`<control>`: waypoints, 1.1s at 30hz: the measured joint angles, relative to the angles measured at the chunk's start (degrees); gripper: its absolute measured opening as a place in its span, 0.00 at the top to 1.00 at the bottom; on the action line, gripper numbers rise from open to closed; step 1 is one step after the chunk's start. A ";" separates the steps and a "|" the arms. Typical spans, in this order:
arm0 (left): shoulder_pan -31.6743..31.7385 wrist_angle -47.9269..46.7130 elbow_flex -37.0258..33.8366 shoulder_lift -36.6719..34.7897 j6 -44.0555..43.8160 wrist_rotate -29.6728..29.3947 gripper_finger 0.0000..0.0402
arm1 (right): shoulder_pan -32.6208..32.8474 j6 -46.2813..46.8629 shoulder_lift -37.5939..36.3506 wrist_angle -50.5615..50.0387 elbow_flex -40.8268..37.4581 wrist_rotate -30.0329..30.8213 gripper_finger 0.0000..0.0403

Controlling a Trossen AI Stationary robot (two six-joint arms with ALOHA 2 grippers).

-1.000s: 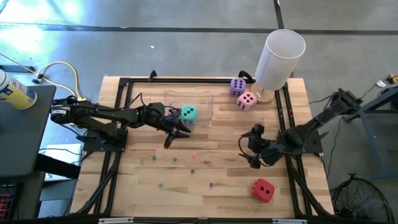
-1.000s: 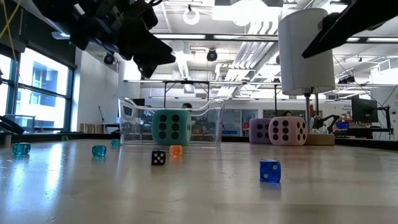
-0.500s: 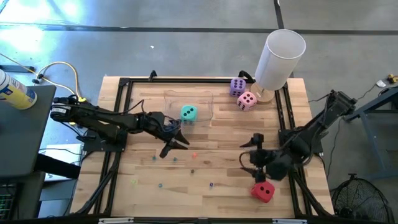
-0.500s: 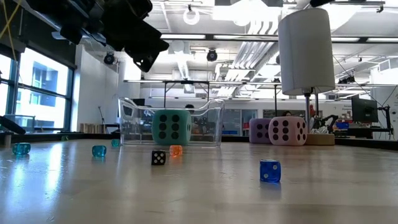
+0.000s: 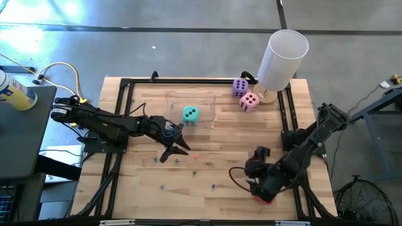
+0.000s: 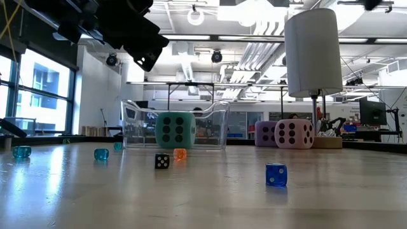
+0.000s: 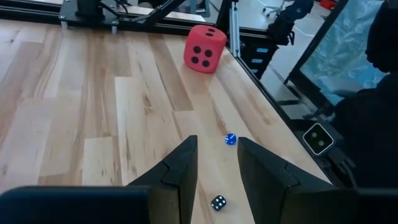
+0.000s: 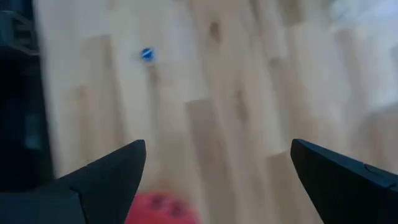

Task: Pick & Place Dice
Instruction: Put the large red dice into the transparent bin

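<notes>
The red die (image 5: 268, 199) rests on the table near the near right corner, mostly hidden under my right gripper (image 5: 257, 183). In the right wrist view it (image 8: 163, 208) shows low between that gripper's (image 8: 217, 144) wide-open fingers, which stand above it. The teal die (image 5: 190, 113) sits in a clear container (image 5: 207, 100). The purple die (image 5: 239, 87) and pink die (image 5: 249, 102) rest on the table by the white cylinder (image 5: 282, 56). My left gripper (image 5: 173, 149), open (image 7: 216, 139) and holding nothing, hovers near the table's middle.
Several tiny dice lie scattered on the wood: a black one (image 6: 162, 161), a blue one (image 6: 275, 174), an orange one (image 6: 180, 153) and small teal ones (image 6: 101, 154). A black frame (image 5: 289, 125) borders the table.
My right gripper has travelled toward the near edge and now hovers over the red die, which lies below its open fingers. My left gripper has drawn back from the clear container toward the near edge. The teal die stays in the container.
</notes>
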 joint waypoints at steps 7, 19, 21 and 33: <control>0.02 0.00 0.00 -0.01 0.02 0.00 0.73 | 3.61 11.73 0.11 0.09 0.08 -6.42 0.03; 0.02 -0.02 0.00 -0.01 1.69 0.00 0.73 | 11.03 24.65 3.29 0.08 0.08 -12.23 0.03; 0.02 -0.02 0.00 -0.01 1.67 0.00 0.73 | 11.72 27.21 4.73 0.08 0.07 -13.44 0.03; 0.13 -0.02 0.02 0.00 2.74 0.00 0.73 | 12.14 34.29 10.43 -1.14 0.06 -15.84 0.03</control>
